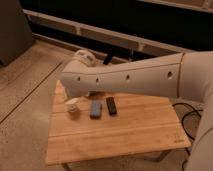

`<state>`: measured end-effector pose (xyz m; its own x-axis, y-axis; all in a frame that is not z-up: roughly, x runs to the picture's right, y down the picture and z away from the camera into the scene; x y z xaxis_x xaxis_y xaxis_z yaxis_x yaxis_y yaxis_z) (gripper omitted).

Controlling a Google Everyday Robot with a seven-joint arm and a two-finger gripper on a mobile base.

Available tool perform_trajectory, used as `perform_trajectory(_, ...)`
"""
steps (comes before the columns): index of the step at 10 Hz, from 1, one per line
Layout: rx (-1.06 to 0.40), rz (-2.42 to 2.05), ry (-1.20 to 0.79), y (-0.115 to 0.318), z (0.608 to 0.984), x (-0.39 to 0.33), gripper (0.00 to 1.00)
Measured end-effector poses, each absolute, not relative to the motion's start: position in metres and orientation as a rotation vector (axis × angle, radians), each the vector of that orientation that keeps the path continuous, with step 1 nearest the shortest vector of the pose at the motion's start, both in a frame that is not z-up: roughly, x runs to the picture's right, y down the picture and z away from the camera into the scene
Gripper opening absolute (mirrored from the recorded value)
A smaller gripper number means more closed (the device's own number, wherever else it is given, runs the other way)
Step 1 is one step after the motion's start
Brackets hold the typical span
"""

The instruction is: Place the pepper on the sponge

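A blue-grey sponge (95,109) lies flat on the wooden table (130,130), left of centre. A small pale object (73,106) stands just left of it; I cannot tell if this is the pepper. My white arm (130,77) crosses the view above the table's far edge. Its wrist (84,56) points away towards the back wall, and the gripper (107,59) shows only as a pale rounded end at the arm's far left, above and behind the sponge. Whatever it may hold is hidden.
A black rectangular object (111,105) lies right beside the sponge on its right. Behind the table runs a dark wall with a pale ledge (100,37). A cable (192,112) hangs off the table's right side. Speckled floor (25,85) spreads to the left.
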<state>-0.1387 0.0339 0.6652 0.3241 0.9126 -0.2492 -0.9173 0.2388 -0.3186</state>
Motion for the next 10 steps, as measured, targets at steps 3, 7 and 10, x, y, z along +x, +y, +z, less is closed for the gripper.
perform_trajectory(3, -0.392, 1.294, 0.092, 0.017, 0.698, -0.116, 0.65)
perform_trajectory(7, -0.379, 1.271, 0.169, -0.008, 0.769, -0.11, 0.65)
perform_trajectory(10, -0.426, 1.228, 0.134, -0.028, 0.837, -0.136, 0.65)
